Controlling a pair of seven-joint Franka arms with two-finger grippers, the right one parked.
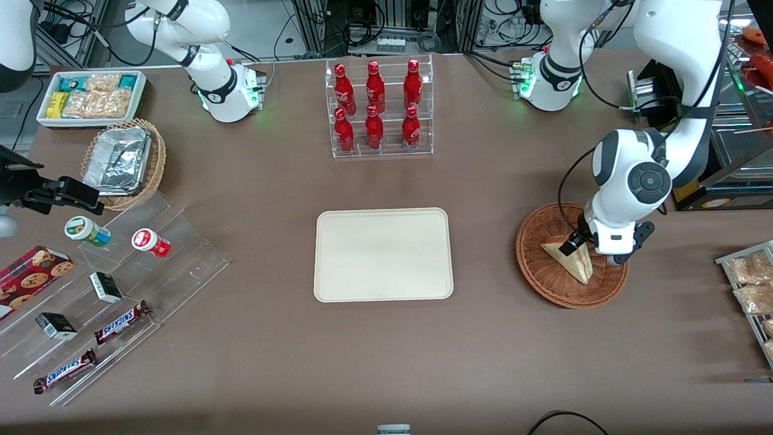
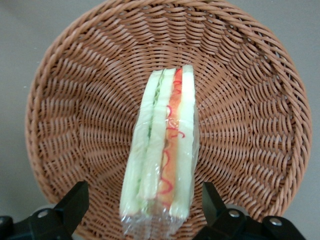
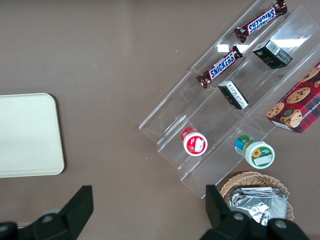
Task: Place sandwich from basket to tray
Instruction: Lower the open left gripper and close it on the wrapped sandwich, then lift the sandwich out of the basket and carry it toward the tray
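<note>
Front view: gripper [image 1: 581, 243] down at right-centre of frame, over the basket [image 1: 534, 266], fingers spread wide, one tip just beside the sandwich [image 1: 569, 259]. Sandwich inside the basket, pale wedge lying on the weave, nearer the front camera than the gripper body. Tray [image 1: 383, 254] at frame centre, flat on the brown table [image 1: 386, 362], well apart from the basket, nothing on it. Rack of red bottles [image 1: 379, 107] at upper centre, farther from the camera than the tray. Tan basket with foil containers [image 1: 124, 162] and white bin of snacks [image 1: 92, 96] at upper left. Left wrist view: sandwich [image 2: 161, 155] wrapped in clear film, red and green filling edge up, lying between the two black fingers [image 2: 72, 205], neither finger touching it; nothing grasped. Basket [image 2: 250, 90] weave all around the wedge.
</note>
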